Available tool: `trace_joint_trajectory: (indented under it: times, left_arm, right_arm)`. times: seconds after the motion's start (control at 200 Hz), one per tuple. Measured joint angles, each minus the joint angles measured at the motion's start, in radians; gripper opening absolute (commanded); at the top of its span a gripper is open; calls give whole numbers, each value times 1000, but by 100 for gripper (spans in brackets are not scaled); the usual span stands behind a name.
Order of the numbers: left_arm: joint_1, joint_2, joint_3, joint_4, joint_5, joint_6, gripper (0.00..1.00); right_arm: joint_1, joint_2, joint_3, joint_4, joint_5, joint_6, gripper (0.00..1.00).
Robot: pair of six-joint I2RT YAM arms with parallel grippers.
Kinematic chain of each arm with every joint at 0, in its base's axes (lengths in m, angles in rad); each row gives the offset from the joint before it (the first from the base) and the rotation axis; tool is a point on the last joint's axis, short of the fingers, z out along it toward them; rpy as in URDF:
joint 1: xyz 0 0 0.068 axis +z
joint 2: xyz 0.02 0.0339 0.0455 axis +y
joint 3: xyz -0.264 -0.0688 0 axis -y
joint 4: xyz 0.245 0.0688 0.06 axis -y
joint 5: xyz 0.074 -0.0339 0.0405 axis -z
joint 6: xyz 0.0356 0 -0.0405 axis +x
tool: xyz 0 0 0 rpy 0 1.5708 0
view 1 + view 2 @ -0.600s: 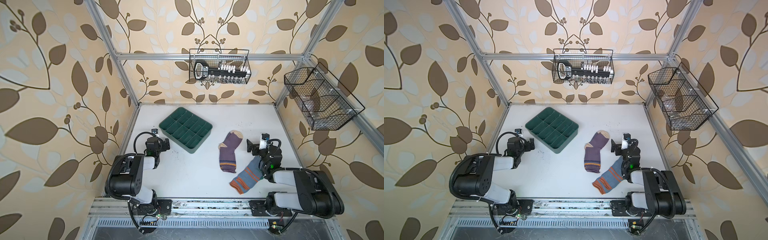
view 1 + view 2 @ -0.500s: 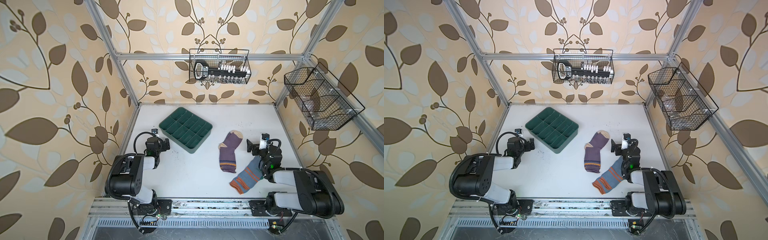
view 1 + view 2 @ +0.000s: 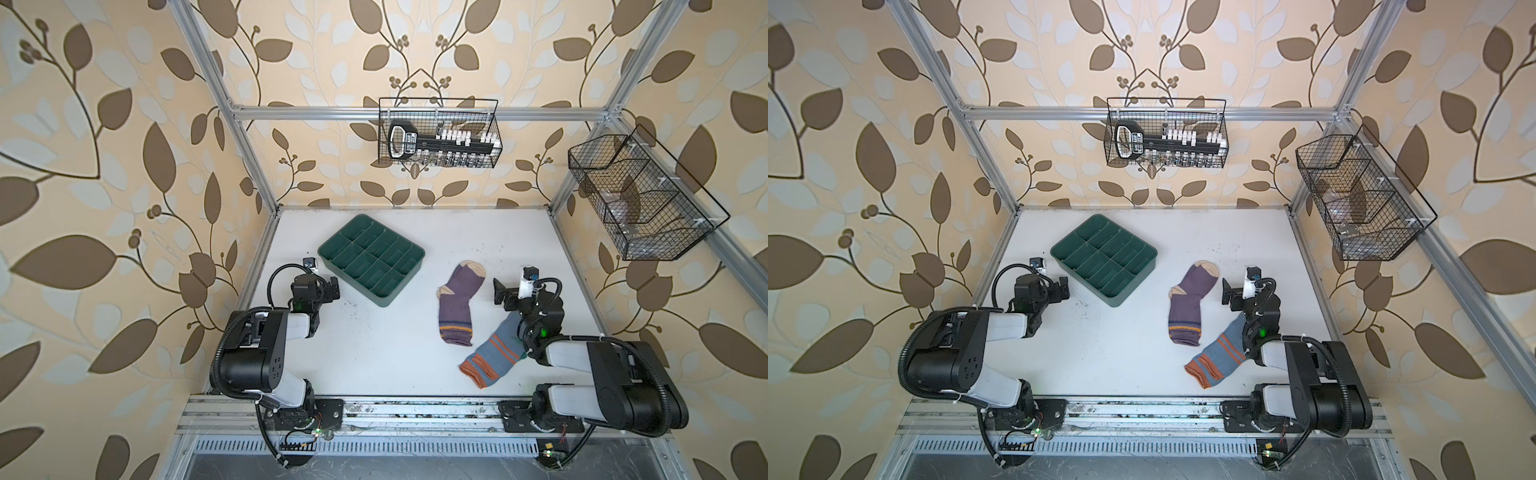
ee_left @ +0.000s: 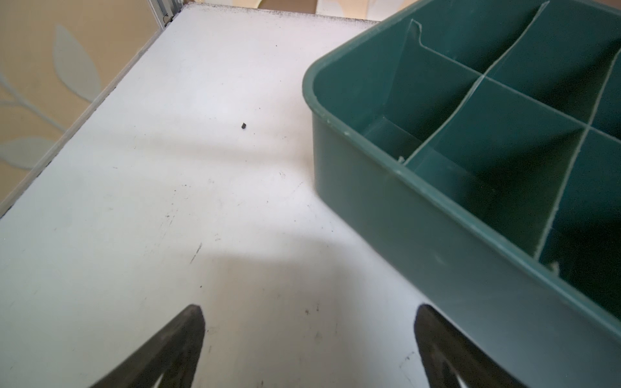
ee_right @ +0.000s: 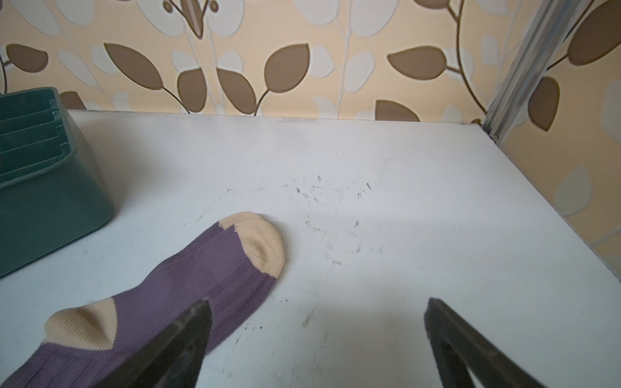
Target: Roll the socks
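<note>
The socks (image 3: 1185, 309) lie flat, unrolled, right of centre on the white bench (image 3: 374, 353). The purple sock (image 3: 457, 307) is farther, and the grey-blue sock (image 3: 494, 353) is nearer, partly under the right arm. The right end effector (image 5: 317, 304) is spread wide and empty beside the purple toe. The left end effector (image 4: 309, 312), equally wide and empty, sits by the green divided tray (image 3: 384, 300).

Both top views overlook the table (image 3: 374, 353); wrist views sit close, seemingly low.

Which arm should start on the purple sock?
Right. The right pincer, open, is beside the purple sock; the left pincer, also open, sits by the green tray, farther away.
</note>
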Motion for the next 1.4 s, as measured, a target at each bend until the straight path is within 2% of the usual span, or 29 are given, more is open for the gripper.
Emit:
trace_joint_trajectory:
  times: [0.26,0.35,0.415,0.535,0.63,0.65,0.7,0.76,0.835,0.92,0.975,1.07,1.19,1.315,1.4]
  left_arm:
    - [0,0,0,0,0,0,99]
    - [0,-7,1,-11,-15,-4,99]
    - [0,-64,24,-121,-47,-18,99]
    - [0,-259,117,-314,-87,-61,99]
    - [-2,-412,224,-424,-151,-209,99]
    - [-6,-451,259,-473,-193,-309,99]
    - [-10,-510,303,-529,-231,-431,99]
    - [-12,-567,319,-557,-228,-537,99]
    - [-25,-606,327,-633,-211,-650,96]
    - [-55,-600,357,-761,-192,-749,93]
    - [-73,-586,372,-844,-176,-803,99]
    - [-117,-560,397,-990,-154,-900,99]
    - [-212,-469,445,-1128,-126,-996,97]
    - [-296,-332,484,-1181,-90,-1064,91]
    - [-328,-241,492,-1187,-64,-1098,88]
  right_arm:
    - [0,-1,0,-1,4,0,100]
    - [-3,-27,17,-66,20,10,100]
    - [-10,-101,54,-178,32,18,100]
    - [-29,-295,183,-369,11,46,100]
    - [-76,-401,293,-395,-123,121,100]
    - [-86,-412,316,-391,-167,149,100]
    - [-96,-417,364,-371,-255,213,100]
    - [-91,-397,426,-372,-340,313,100]
    - [-82,-351,501,-438,-385,461,100]
    - [-92,-272,550,-481,-440,589,100]
    - [-98,-229,558,-502,-462,644,100]
    - [-96,-175,559,-563,-473,689,100]
    - [0,-148,613,-740,-387,622,100]
    - [181,-94,750,-913,-253,491,97]
    - [265,-63,798,-985,-192,422,97]
